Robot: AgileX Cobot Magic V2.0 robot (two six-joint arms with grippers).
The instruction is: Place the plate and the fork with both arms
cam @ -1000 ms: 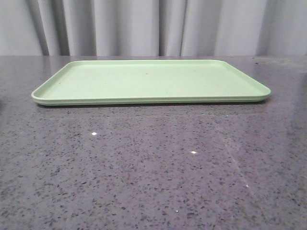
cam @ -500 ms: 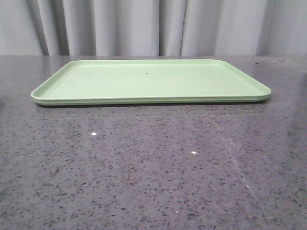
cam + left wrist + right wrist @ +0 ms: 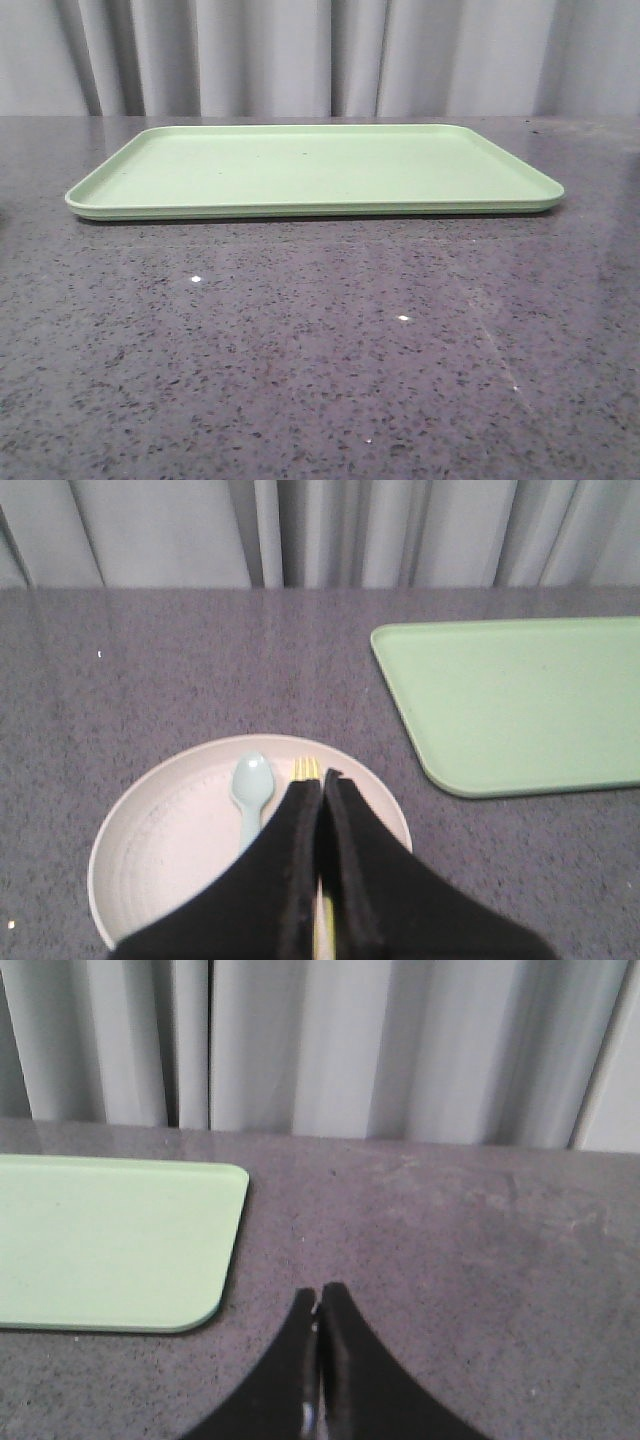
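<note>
In the left wrist view the cream-white plate [image 3: 170,830] lies on the dark table, left of the tray. The yellow fork [image 3: 306,769] lies in it; only its tines and a strip of handle show past my fingers. My left gripper [image 3: 322,778] is shut, jaws pressed together, and hangs over the plate and the fork; it grips nothing that I can see. My right gripper [image 3: 318,1295] is shut and empty over bare table, to the right of the tray. Neither gripper, plate nor fork shows in the front view.
A flat light-green tray [image 3: 310,165] lies at the table's middle back; it also shows in the left wrist view [image 3: 520,700] and the right wrist view [image 3: 100,1240]. A pale blue spoon [image 3: 250,785] lies in the plate beside the fork. Grey curtains hang behind the table.
</note>
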